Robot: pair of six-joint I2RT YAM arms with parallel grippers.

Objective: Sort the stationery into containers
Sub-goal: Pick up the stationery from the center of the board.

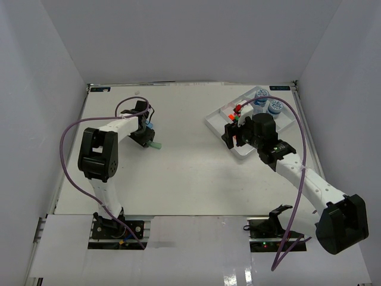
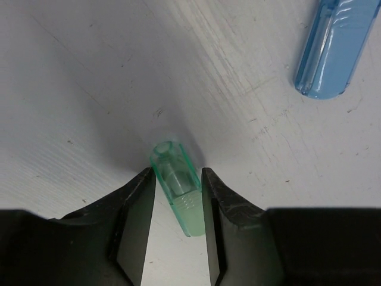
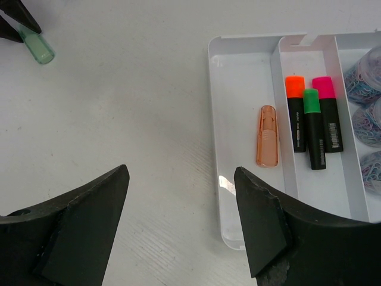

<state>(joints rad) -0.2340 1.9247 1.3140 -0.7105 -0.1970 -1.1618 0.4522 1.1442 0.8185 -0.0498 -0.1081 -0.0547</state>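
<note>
**Left gripper closing on green cap; right gripper wide above the tray's edge**

We find the left gripper low over the table, left of centre. Its jaws stand narrow, and a translucent green cap sits between them, with both fingers close to its sides. The cap lies against the table surface, its closed end pointing away from the wrist. A translucent blue cap lies loose on the table near it, apart from the fingers.

We find the right gripper with its jaws spread wide and nothing between them. It hangs above the left edge of the white tray.

The tray stands at the far right of the table. Its leftmost compartment holds one translucent orange cap, lying lengthwise. The next compartment holds three black markers side by side, capped in orange, green and pink. The rightmost compartment holds clear jars with blue-white patterned lids; we cannot count them from the wrist view.
</note>
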